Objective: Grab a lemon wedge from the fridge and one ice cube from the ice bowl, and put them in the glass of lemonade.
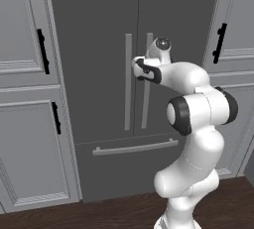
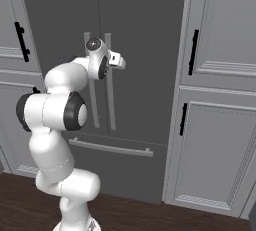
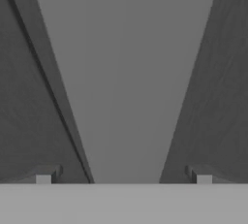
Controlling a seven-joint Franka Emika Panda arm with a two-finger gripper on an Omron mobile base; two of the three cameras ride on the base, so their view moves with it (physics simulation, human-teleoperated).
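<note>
Facing the fridge [image 1: 99,59], both doors shut, tall and dark grey, long axis upright, flat front turned toward the base. Flanked on either side by panelled grey cabinets [image 1: 27,74], each with short black handles [image 1: 43,51] running vertically (two counted on the left in the left base view, two on the right in the right base view). Two long grey bar handles [image 1: 128,82] upright side by side at the door seam, plus one horizontal bar [image 1: 135,147] across the bottom drawer. Gripper [image 3: 123,177] up against the right-hand bar handle, jaws spread wide, one fingertip [image 3: 43,177] on each side of the grey bar [image 3: 126,82], not closed on it. Dark wooden floor [image 1: 119,213] below. Nothing between arm and doors.
</note>
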